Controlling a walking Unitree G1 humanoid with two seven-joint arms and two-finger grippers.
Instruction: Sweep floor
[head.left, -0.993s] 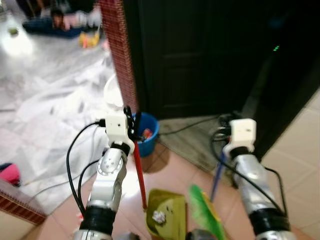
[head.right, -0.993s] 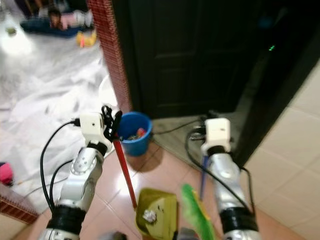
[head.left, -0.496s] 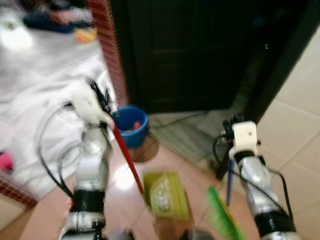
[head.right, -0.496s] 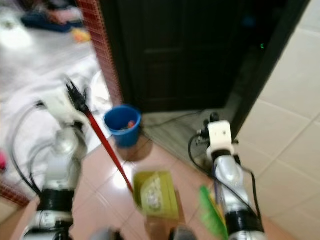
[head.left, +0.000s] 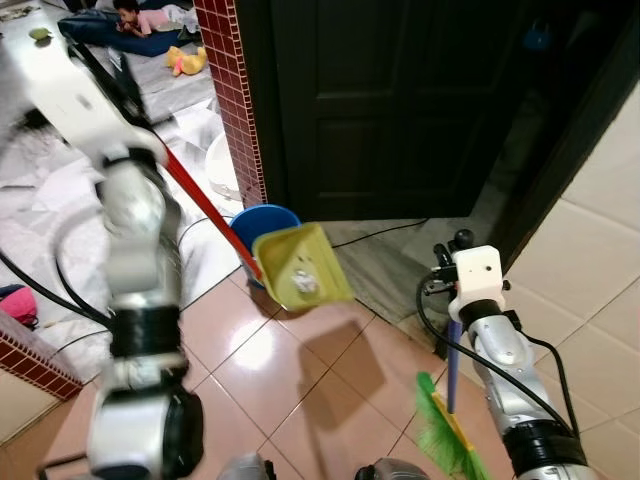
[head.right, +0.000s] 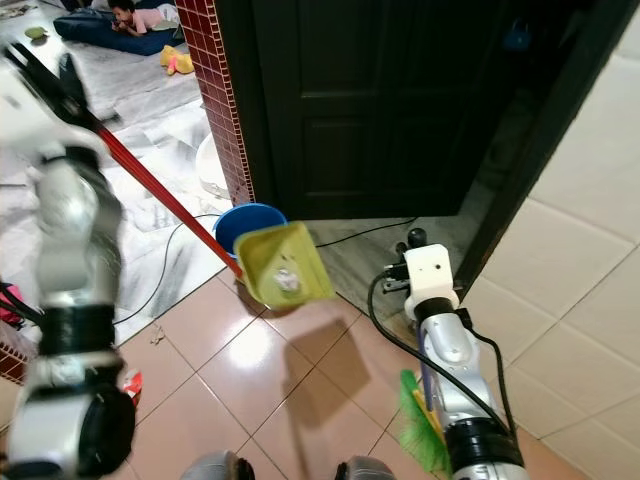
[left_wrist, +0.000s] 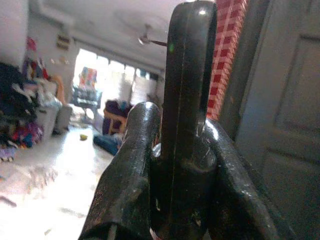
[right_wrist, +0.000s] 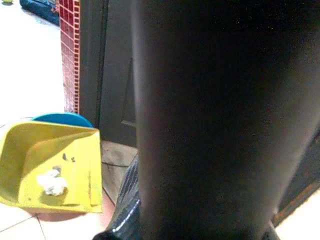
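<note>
My yellow dustpan (head.left: 300, 268) hangs tilted in front of the blue bin (head.left: 262, 219), holding white scraps (head.left: 300, 283); green broom (head.left: 444, 440) stands right of it.

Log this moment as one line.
left gripper: holds dustpan raised in front of blue bucket | right gripper: holds broom | debris in pan

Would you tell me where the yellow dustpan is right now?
The yellow dustpan hangs raised off the floor on its red handle, in front of the blue bucket, ahead and left of centre.
</note>
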